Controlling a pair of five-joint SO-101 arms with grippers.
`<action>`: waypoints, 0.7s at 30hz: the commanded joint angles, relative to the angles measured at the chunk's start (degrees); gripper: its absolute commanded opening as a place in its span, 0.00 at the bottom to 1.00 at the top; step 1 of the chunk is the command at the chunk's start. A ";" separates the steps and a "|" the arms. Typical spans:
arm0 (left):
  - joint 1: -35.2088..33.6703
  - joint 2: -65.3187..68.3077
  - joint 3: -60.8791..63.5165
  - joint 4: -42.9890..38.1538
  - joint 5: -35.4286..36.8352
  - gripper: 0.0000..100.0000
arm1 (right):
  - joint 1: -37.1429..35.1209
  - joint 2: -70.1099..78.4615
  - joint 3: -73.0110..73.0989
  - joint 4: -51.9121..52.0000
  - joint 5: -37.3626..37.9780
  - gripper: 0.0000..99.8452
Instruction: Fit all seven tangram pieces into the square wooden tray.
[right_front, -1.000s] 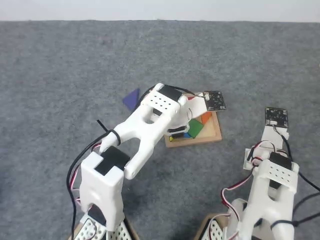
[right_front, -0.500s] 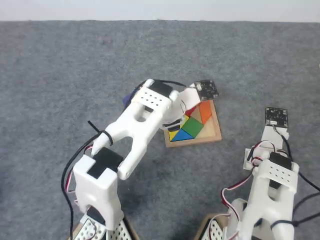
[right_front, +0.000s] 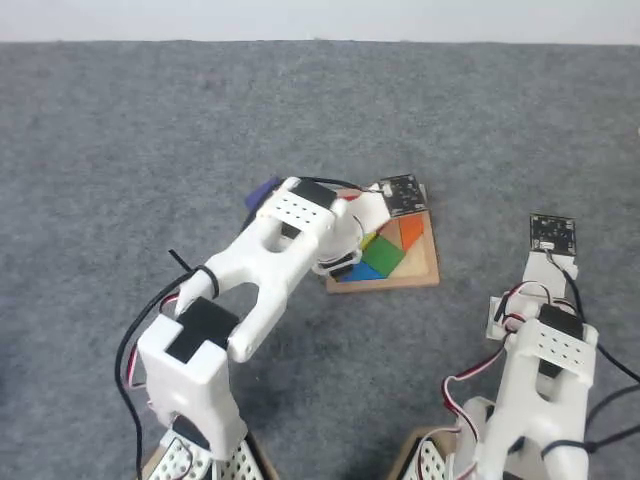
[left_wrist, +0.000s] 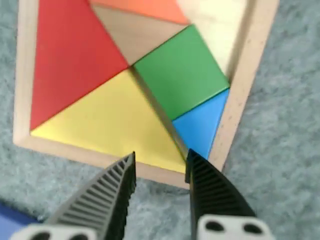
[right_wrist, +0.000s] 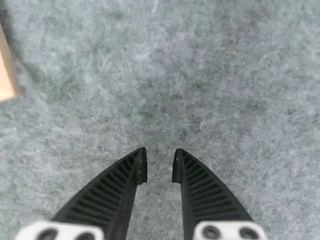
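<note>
Square wooden tray (left_wrist: 246, 85) holds coloured tangram pieces (left_wrist: 185, 70); dark blue flat piece (right_front: 262, 190) lies beside it on grey felt desk (right_front: 150, 120). Left black ribbed pincer (left_wrist: 160, 162): released, over tray rim. Right black ribbed pincer (right_wrist: 159, 161): released, empty.

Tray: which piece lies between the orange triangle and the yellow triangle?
A wood-coloured triangle, its broad side against the orange triangle and its tip pointing at the yellow triangle, as the left wrist view shows.

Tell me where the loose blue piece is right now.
In the high view the loose blue piece lies on the grey carpet left of the wooden tray, partly hidden behind the left arm.
</note>
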 joint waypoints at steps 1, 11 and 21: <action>-4.13 -2.55 0.31 3.43 -1.85 0.16 | 0.13 -1.80 -1.41 -0.57 0.18 0.09; -8.53 -3.16 0.22 3.78 -3.08 0.16 | 0.13 -1.80 -1.41 -0.57 0.18 0.09; -11.16 -3.87 -0.40 3.78 -4.40 0.16 | 0.13 -1.63 -1.49 -0.57 0.18 0.09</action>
